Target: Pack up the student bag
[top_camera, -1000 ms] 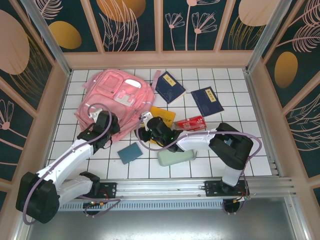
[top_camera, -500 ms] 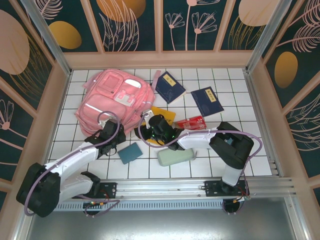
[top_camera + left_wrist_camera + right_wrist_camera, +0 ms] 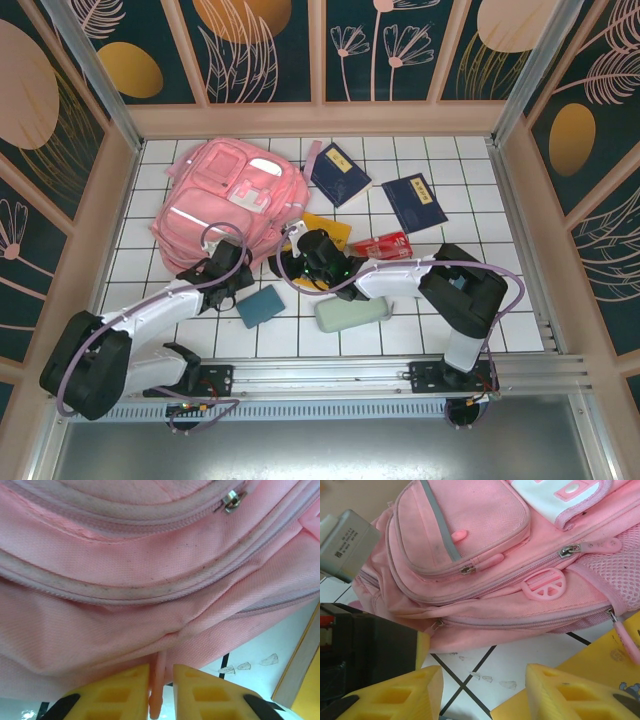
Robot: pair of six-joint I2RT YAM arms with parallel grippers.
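On the white-tiled desk [image 3: 520, 300], walled by floral panels [image 3: 260, 50], the student bag [image 3: 230, 195] is laid just ahead of the open right claw [image 3: 482, 685], its pink tab [image 3: 158, 690] between the left claw's closing fingers.

The student bag [image 3: 150, 555] overruns the left wrist view's edges, and the top of its zipper pull [image 3: 157, 680] vanishes under a fold. Overhead, the right arm [image 3: 390, 280] half covers a yellow book [image 3: 335, 232].

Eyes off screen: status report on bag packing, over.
Left gripper closing on pull tab of student bag. Right gripper open, hovering nearby. Visible zips closed, nothing blocking.
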